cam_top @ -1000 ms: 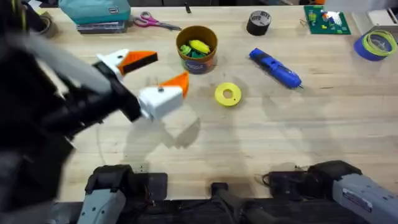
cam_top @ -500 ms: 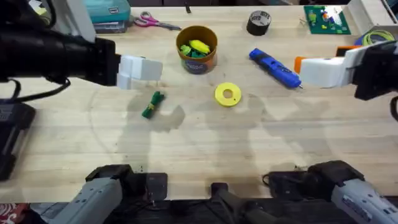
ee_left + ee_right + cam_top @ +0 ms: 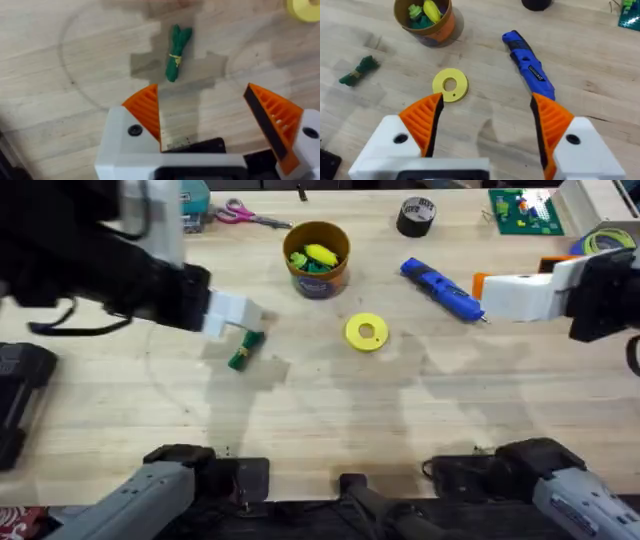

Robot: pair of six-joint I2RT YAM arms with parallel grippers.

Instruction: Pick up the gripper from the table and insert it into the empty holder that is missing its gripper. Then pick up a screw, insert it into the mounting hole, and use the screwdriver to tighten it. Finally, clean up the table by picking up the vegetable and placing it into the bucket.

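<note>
I see left gripper (image 3: 202,117) wide open, empty — hovering over the vegetable (image 3: 176,52). Right gripper (image 3: 487,125) open too, empty, near the screwdriver (image 3: 527,65).

I log one pale wooden table (image 3: 330,420). On it: vegetable (image 3: 243,350), left of centre; yellow disc (image 3: 366,332), centre; bucket (image 3: 317,258), far centre; screwdriver (image 3: 441,288), right; black tape roll (image 3: 416,217), scissors (image 3: 250,217), far edge.

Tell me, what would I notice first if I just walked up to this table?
Probably the left gripper, its orange fingers open right above the little green vegetable on the wood. Next, the brown-orange bucket at the far middle holding toy pieces, and the blue screwdriver to its right.
</note>
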